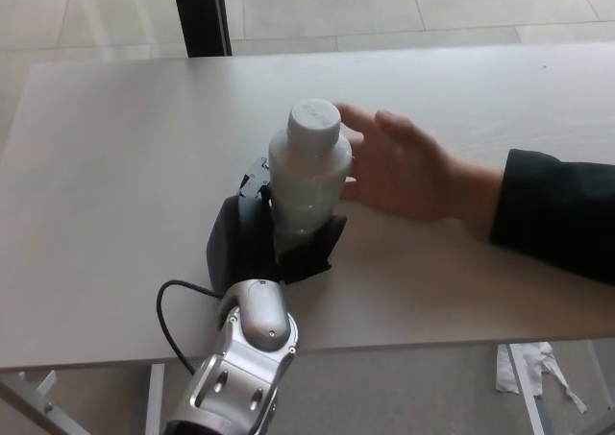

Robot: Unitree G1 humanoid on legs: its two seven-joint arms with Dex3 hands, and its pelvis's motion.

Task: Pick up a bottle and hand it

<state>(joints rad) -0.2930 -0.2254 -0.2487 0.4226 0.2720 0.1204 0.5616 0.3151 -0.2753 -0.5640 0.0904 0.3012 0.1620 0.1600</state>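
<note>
The left robot hand (264, 243) grips an upright bottle (306, 178) beside a person's open hand (404, 166).

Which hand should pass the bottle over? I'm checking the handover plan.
Left. The left hand already grips the bottle beside the person's open hand. The right hand is out of view.

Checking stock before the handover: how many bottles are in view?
1. The bottle is held upright in the left hand above the table, right beside the person's open hand. No other bottle shows; the right hand is out of view.
</note>
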